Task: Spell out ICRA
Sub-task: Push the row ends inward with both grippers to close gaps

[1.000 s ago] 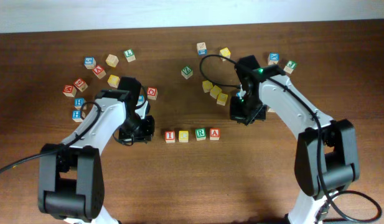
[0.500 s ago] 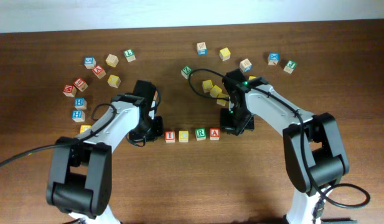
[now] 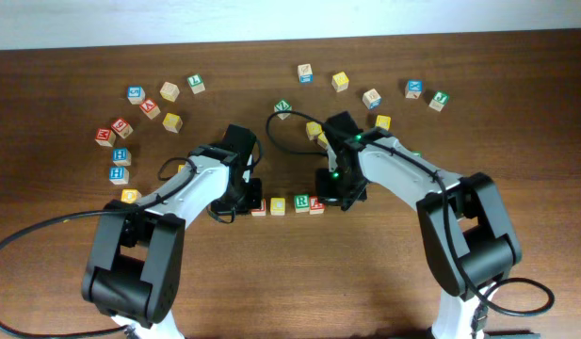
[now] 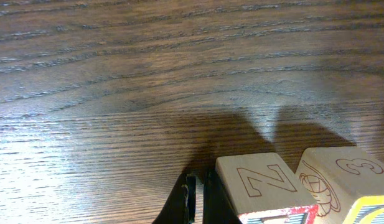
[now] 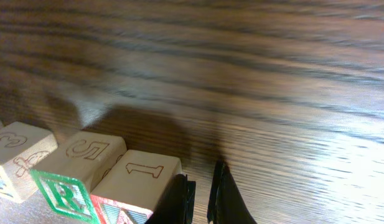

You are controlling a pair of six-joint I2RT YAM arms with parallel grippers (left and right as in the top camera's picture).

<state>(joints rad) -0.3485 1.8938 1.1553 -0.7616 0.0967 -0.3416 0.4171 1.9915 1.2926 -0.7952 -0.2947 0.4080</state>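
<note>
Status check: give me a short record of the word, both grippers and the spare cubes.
letters: I, C, R, A, one line, in order
left gripper: shut, empty, low beside the I
right gripper: shut, empty, low beside the A
contact with end cubes: cannot tell
spare cubes: scattered behind the letters

Our left arm [image 3: 177, 193] reaches from its base at 7 o'clock in the overhead view and bends in toward the centre. Our right arm [image 3: 412, 174] mirrors it from 5 o'clock. Our left gripper [image 3: 245, 196] sits just 9 o'clock of centre and our right gripper [image 3: 331, 193] just 3 o'clock, near each other but apart. In both wrist views our fingers [image 4: 178, 208] are pressed nearly together.
</note>
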